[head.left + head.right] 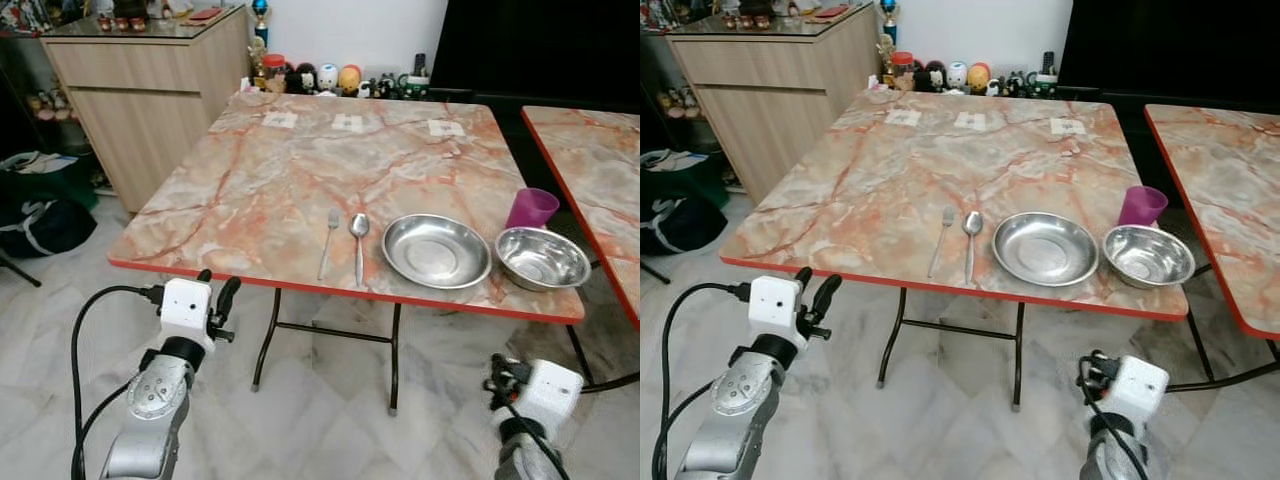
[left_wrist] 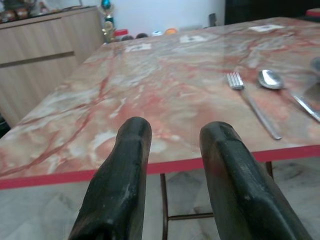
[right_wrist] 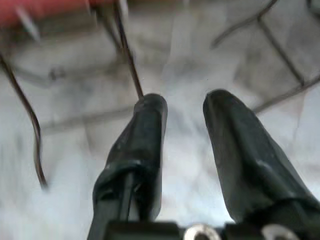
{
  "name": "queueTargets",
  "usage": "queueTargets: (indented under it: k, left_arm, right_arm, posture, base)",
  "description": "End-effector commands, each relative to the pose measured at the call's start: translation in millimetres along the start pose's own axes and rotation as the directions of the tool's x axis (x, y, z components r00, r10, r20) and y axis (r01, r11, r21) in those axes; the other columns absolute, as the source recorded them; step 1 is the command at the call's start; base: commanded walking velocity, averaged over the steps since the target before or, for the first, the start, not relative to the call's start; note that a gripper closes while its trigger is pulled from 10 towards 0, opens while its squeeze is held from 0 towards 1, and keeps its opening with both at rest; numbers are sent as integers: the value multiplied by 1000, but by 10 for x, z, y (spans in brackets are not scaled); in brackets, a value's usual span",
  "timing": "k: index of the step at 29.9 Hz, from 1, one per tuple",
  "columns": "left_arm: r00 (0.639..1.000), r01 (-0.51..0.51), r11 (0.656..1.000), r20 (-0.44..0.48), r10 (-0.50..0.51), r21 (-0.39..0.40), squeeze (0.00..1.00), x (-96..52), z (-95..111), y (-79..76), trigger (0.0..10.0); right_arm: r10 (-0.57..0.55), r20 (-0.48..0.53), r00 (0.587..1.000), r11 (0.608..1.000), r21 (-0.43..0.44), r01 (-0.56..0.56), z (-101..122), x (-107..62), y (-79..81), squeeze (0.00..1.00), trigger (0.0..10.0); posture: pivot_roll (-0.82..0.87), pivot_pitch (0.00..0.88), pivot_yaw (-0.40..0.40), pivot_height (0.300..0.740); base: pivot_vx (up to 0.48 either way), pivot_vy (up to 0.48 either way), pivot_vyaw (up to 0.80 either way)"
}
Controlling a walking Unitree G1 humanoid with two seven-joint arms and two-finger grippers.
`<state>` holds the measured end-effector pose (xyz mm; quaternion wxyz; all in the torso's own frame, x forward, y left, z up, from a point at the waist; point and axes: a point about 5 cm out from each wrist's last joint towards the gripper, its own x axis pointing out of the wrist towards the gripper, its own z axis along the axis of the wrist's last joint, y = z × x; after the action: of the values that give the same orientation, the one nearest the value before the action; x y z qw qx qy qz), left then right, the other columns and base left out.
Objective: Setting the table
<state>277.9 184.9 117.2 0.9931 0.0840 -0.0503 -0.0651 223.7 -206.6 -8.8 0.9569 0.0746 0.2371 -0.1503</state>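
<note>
Left hand [image 1: 215, 300] fingers apart, empty, short of desk [image 1: 250, 190]; right hand [image 3: 182, 125] apart, low. Fork [image 1: 329, 243], spoon [image 1: 359, 245], plate [image 1: 436, 250], bowl [image 1: 541, 257], purple cup [image 1: 531, 208] already laid; little left, seemingly.

1. The left gripper [image 2: 172, 145] is held before the red edge of the marbled counter [image 2: 150, 95], fingers parted and empty.
2. A fork [image 2: 252, 102] and spoon [image 2: 287, 90] are laid side by side.
</note>
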Motion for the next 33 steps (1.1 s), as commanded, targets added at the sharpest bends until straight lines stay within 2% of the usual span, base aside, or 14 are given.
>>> queueTargets:
  k: [1,3,6,12,15,18,21,23,24,29,30,33]
  left_arm:
    - [1000,2,1000,-2,-2,-4,0,20,3,-3,10000]
    - [1000,7,1000,2,-7,-8,0,30,10,-15,10000]
    - [1000,7,1000,6,-7,-10,0,39,21,-14,10000]
    - [1000,6,1000,10,-6,-10,0,31,33,-8,10000]
    - [1000,1,1000,6,-1,-11,0,15,26,3,10000]
    - [1000,-13,1000,-25,12,-22,0,-20,-58,22,10000]
    - [1000,-14,1000,-26,13,-25,0,-29,-60,18,10000]
    - [1000,-17,999,-24,16,-29,0,-31,-60,17,10000]
    - [999,-20,999,-27,19,-32,0,-38,-71,12,10000]
    - [999,-21,999,-39,19,-34,0,-63,-108,3,10000]
    - [999,-21,999,-47,19,-36,0,-79,-130,-1,10000]
    - [998,-24,999,-59,22,-37,0,-98,-160,2,10000]
  right_arm:
    - [15,-106,994,1000,-6,-15,-201,41,21,0,10000]
    - [18,-142,990,1000,-1,-19,-266,82,25,0,10000]
    - [20,-223,975,999,-40,-30,-421,119,27,0,10000]
    - [22,-237,971,999,-35,-32,-471,132,22,0,10000]
    - [33,-180,983,999,-12,-36,-417,157,44,0,10000]
    - [47,10,999,998,-45,-46,-152,203,80,0,10000]
    - [82,187,979,996,-44,-75,80,172,104,0,10000]
    - [95,229,969,995,-39,-89,129,148,106,0,10000]
    - [95,282,955,995,-21,-93,193,114,84,0,10000]
    - [103,338,935,995,-20,-102,270,85,68,0,10000]
    - [106,380,919,994,-17,-107,360,55,82,0,10000]
    - [123,421,899,992,-24,-124,460,13,131,0,10000]
  posture:
    - [79,0,-31,740]
    - [84,0,-29,740]
    - [92,0,-31,740]
    - [119,0,-39,740]
    - [110,0,-37,740]
    - [96,0,-36,740]
    - [90,0,-40,740]
    - [87,0,-44,740]
    - [85,0,-46,740]
    - [80,0,-46,740]
    - [80,0,-46,740]
    - [80,0,-46,740]
  base:
    - [0,0,0]
    - [0,0,0]
    - [0,0,0]
    - [0,0,0]
    - [0,0,0]
    - [0,0,0]
    - [0,0,0]
    - [0,0,0]
    - [0,0,0]
    - [0,0,0]
    - [0,0,0]
    - [0,0,0]
